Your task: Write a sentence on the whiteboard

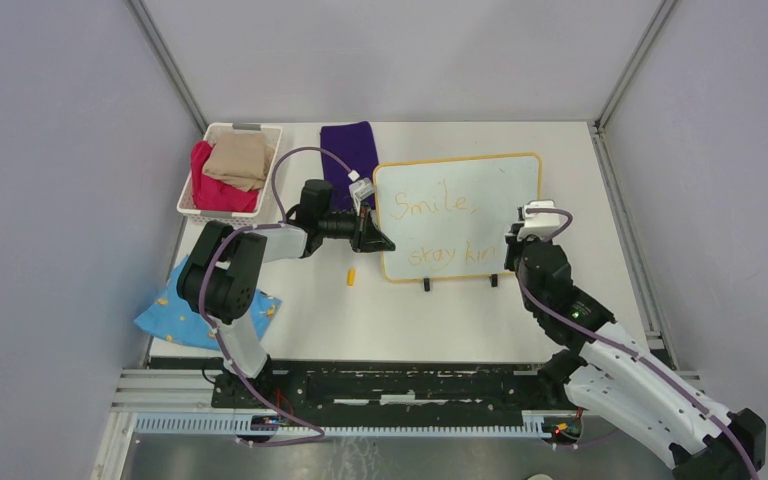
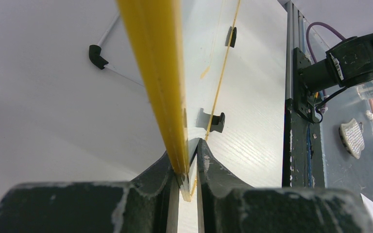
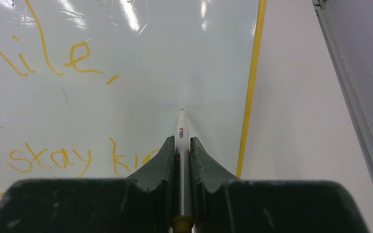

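Whiteboard (image 1: 500,190) stands on the worktop (image 1: 390,320) between the two tools. The left tool (image 1: 376,240) pinches the yellow edge on its side of the board and holds it steady. The right tool (image 3: 182,143) is squeezed around a thin white marker (image 3: 182,127). The marker pokes out straight ahead of the tool, toward the board.

The sentence (image 1: 438,205) is written in orange-yellow. "Smile," sits up and to the left of the marker tip. "stay" and the start of "kind" sit lower down, just left of the right tool. The last letters go behind the right tool, so I cannot tell if that word is done. I also cannot tell if the tip touches the board or is just off it.

I think the writing is almost over. What may be left is a last letter or two, and then lifting the marker away.

A small yellow bit (image 1: 351,277) lies on the worktop just below the left tool. It may be the marker's cap.
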You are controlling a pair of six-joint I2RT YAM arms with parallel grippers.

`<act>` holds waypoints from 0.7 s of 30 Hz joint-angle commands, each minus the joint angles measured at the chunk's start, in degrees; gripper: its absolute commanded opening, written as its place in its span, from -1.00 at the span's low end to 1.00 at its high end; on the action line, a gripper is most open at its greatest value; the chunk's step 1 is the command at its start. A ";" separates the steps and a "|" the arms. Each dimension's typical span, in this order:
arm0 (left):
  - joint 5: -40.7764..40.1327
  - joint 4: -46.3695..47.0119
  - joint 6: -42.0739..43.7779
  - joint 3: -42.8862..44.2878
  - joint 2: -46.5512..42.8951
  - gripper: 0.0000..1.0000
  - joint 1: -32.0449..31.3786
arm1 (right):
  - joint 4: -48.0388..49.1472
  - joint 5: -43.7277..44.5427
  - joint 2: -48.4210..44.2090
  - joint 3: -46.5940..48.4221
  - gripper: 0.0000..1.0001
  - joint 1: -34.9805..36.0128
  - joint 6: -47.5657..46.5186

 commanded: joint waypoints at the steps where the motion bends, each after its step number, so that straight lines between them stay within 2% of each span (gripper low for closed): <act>1: -13.77 -9.39 8.31 -2.16 5.02 -0.96 -2.68 | 3.59 -1.48 0.10 1.16 -1.00 -1.73 -0.12; 21: -13.89 -9.48 8.31 -2.16 5.00 -0.96 -2.75 | 2.01 -3.71 -0.69 -3.35 -1.00 -3.24 2.50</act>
